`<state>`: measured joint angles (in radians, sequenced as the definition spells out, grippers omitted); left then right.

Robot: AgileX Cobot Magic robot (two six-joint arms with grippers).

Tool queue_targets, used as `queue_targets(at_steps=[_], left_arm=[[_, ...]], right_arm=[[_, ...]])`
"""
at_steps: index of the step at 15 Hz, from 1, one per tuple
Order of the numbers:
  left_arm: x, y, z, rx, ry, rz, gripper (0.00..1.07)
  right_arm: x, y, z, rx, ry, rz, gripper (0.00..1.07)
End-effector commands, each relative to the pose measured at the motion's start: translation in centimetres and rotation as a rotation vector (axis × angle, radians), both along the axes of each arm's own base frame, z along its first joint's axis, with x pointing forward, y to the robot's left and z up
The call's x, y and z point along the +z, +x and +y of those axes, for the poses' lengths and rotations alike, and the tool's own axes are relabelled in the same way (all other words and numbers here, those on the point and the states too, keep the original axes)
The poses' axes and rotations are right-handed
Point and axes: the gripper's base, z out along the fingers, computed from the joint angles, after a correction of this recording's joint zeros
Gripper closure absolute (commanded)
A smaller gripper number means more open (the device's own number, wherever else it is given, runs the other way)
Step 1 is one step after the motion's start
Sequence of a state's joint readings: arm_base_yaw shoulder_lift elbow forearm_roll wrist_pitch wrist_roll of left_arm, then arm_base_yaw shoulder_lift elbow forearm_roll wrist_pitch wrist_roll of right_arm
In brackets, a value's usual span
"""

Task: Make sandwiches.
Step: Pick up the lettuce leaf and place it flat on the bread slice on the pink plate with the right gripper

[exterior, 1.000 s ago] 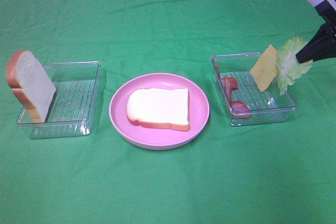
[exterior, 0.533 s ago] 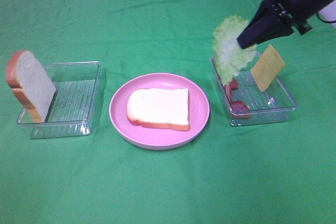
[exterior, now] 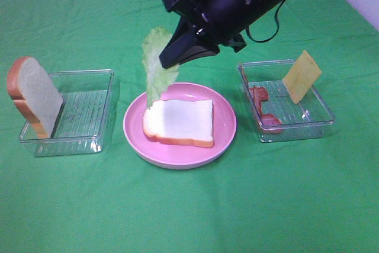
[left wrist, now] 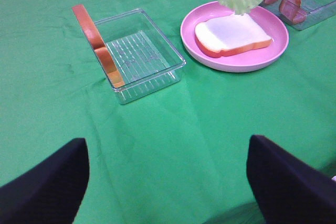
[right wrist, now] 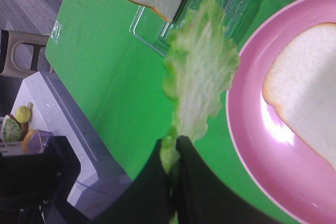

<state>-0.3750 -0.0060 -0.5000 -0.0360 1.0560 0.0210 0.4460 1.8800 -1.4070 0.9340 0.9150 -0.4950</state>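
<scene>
Right gripper (exterior: 170, 62), carried within the last second from the right-hand tray (exterior: 323, 121) to upper centre of the exterior view; jaws pinched shut on the stalk end of the lettuce (exterior: 156, 66); the leaf hangs with its tip over the rear left corner of the bread slice (exterior: 177, 121) on the pink plate (exterior: 226, 140), contact not discernible; the lettuce layer is judged ready for laying. Cheese (exterior: 302, 75) and bacon (exterior: 264, 109) remain in that tray; second slice (exterior: 32, 96) leans at far left; left gripper (left wrist: 168, 179) wide, empty.
</scene>
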Motion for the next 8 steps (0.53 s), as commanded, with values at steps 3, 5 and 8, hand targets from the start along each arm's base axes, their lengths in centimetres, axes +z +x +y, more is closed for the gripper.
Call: queue_targets(at_steps=[3,5,8], left_arm=[[0.0,-0.2,0.1,-0.009,-0.011,-0.028,0.29],[0.0,-0.2,0.1,-0.009,-0.011,-0.028,0.29],[0.0,-0.2,0.1,-0.009,-0.011,-0.028,0.29]], right_arm=[[-2.8,1.3,1.8,-0.088,0.086,0.073,1.07],[-5.8,2.0,2.5,-0.116,0.112,0.16,1.07],[-7.8,2.5,2.6,-0.144,0.097,0.177,1.07]])
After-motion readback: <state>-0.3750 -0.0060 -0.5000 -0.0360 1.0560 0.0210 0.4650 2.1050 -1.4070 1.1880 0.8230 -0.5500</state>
